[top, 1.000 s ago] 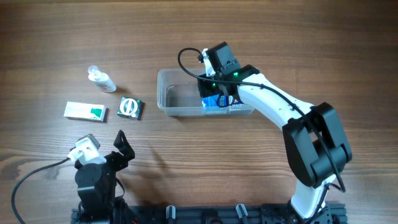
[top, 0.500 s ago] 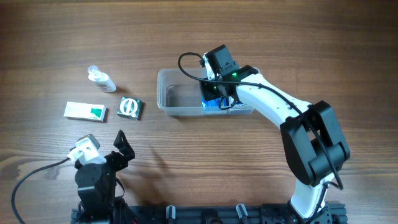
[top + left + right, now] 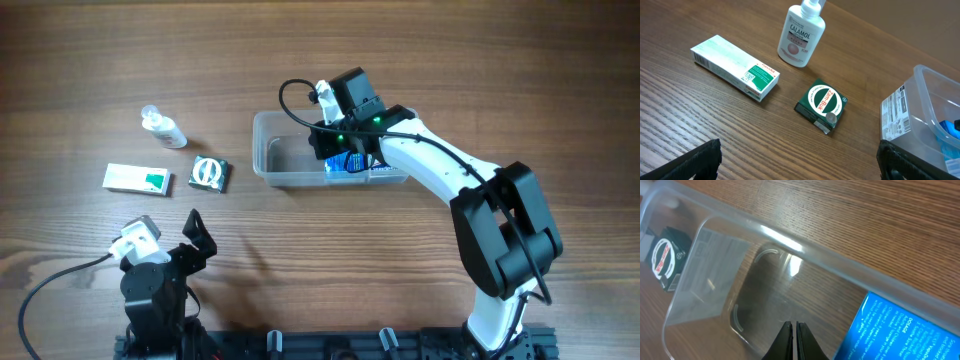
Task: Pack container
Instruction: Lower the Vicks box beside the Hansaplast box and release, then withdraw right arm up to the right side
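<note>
The clear plastic container [image 3: 272, 150] sits mid-table; it also shows in the right wrist view [image 3: 715, 260] and at the right edge of the left wrist view [image 3: 920, 107]. A blue box [image 3: 347, 163] lies inside its right part, seen too in the right wrist view [image 3: 900, 330]. My right gripper [image 3: 794, 330] is shut and empty, its tips over the container's bare floor, left of the blue box; overhead it is over the container [image 3: 335, 140]. My left gripper [image 3: 197, 232] is open near the front left, its fingers at the lower corners of the left wrist view [image 3: 800, 162].
Left of the container lie a dark green Zam-Buk box [image 3: 210, 174] [image 3: 821, 105], a white-and-green carton [image 3: 137, 179] [image 3: 735, 67] and a Calamol bottle [image 3: 164, 127] [image 3: 801, 35]. The table is brown wood.
My right gripper has shifted slightly left inside the container, away from the blue box. The left arm has not moved.
</note>
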### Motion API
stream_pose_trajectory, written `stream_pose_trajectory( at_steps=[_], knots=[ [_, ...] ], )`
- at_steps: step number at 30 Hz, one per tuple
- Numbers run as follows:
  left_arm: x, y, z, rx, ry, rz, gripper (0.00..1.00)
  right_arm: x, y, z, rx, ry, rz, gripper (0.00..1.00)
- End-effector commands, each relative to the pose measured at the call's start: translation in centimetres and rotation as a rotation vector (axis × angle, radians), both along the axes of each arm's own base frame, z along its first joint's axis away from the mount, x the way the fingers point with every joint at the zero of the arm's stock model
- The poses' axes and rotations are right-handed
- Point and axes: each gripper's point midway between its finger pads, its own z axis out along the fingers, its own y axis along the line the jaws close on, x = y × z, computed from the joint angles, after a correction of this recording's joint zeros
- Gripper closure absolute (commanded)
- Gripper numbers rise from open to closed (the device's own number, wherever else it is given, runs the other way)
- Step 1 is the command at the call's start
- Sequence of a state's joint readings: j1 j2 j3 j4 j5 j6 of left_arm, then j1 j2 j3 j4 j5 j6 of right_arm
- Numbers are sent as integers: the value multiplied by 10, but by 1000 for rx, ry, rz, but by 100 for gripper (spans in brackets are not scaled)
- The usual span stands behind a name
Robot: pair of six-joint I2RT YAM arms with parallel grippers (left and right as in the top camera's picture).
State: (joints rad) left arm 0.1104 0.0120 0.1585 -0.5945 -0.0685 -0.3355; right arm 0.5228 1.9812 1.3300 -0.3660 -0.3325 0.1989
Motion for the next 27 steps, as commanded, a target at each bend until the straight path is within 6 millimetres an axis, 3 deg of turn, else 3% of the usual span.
stream_pose_trajectory(
  at_steps=[1, 8, 12, 17, 19, 20, 22, 23, 27],
  knots=[
    [0, 0, 1, 4, -8, -1, 0, -2, -13, -27, -107, 17, -21, 96],
    [0, 0, 1, 4, -8, -1, 0, -3, -50, -48, -305, 28, -100, 96],
    [0, 0, 1, 5, -8, -1, 0, -1, -50, -41, -308, 5, -81, 96],
    [0, 0, 1, 4, -8, -1, 0, 7, -22, 20, -147, -77, -15, 94],
    [0, 0, 1, 5, -8, -1, 0, 12, -17, 74, -77, -172, -31, 92],
    [0, 0, 1, 4, -8, -1, 0, 13, -17, 87, -64, -197, -34, 91],
    [0, 0, 1, 5, -8, -1, 0, 13, -27, 116, -58, -252, -74, 90],
    [0, 0, 1, 5, -8, -1, 0, 14, -41, 129, -76, -267, -149, 90],
    [0, 0, 1, 5, -8, -1, 0, 14, -97, 153, -135, -259, -364, 96]
  ],
)
